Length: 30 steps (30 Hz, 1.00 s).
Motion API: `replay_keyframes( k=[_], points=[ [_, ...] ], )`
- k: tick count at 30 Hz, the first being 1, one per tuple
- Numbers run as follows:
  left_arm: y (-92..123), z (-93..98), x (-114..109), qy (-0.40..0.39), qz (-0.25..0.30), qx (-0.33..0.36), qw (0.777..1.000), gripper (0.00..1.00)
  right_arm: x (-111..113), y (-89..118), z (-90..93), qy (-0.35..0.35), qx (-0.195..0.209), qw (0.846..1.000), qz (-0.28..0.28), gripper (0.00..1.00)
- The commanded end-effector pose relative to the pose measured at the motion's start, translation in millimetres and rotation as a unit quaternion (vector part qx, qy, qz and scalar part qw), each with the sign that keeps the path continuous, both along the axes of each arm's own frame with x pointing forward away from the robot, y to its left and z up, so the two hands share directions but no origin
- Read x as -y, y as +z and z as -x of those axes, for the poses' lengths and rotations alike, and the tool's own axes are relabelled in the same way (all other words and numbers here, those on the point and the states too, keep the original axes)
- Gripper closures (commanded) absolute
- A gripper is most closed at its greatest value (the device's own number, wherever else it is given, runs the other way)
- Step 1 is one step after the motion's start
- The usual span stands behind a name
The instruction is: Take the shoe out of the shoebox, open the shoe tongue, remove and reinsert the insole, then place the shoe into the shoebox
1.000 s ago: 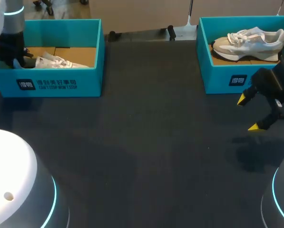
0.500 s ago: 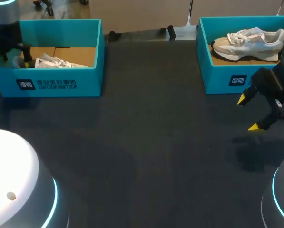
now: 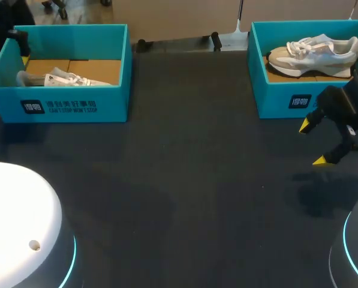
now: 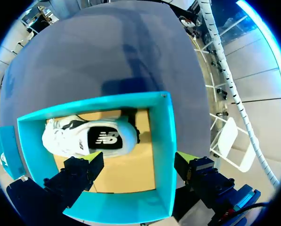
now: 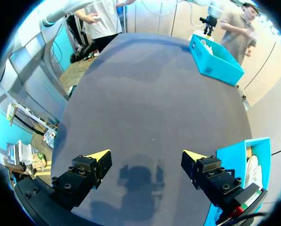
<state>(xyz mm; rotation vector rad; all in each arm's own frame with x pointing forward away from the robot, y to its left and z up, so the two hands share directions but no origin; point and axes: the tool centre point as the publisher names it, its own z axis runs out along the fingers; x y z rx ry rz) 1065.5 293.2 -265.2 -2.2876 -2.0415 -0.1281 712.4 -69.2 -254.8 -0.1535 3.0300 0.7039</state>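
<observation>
Left end effector [image 4: 138,157] risen above teal cardboard shoebox [image 4: 163,136]
Spread, like right end effector [image 3: 313,143]; white lace-up sneaker [image 4: 84,139] just released inside.

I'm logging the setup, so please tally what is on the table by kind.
Shoeboxes: 2
Shoes: 2
Total: 4
</observation>
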Motion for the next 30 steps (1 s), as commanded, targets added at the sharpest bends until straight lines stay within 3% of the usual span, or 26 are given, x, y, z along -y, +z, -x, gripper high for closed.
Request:
replay_keyframes(
  k=[1,6,9,12,14,17,27,30],
  points=[
    [2,6.7,0,0.0,-0.001,0.006,1.0,0.0,0,0,0.5,0.0,0.0,1.0,0.001,0.0],
    [2,6.7,0,0.0,-0.001,0.006,1.0,0.0,0,0,0.5,0.0,0.0,1.0,0.001,0.0],
    [2,6.7,0,0.0,-0.001,0.006,1.0,0.0,20,1,-24.0,-0.119,-0.037,0.992,0.028,0.0],
    [2,6.7,0,0.0,-0.001,0.006,1.0,0.0,40,4,-38.0,-0.266,-0.094,0.959,0.043,0.0],
    [2,6.7,0,0.0,-0.001,0.006,1.0,0.0,48,7,-44.3,-0.325,-0.094,0.94,0.035,0.0],
    [8,7.9,1,0.016,0.007,-0.001,1.0,0.0,54,7,-54.9,-0.382,-0.103,0.918,0.03,0.0],
    [52,21.2,-6,0.079,0.036,-0.011,0.996,0.0,80,25,-107.5,-0.548,-0.074,0.833,0.006,0.0],
    [62,23.0,-4,0.072,0.038,-0.014,0.997,0.0,81,28,-112.1,-0.555,-0.067,0.829,0.005,0.0]
  ],
)
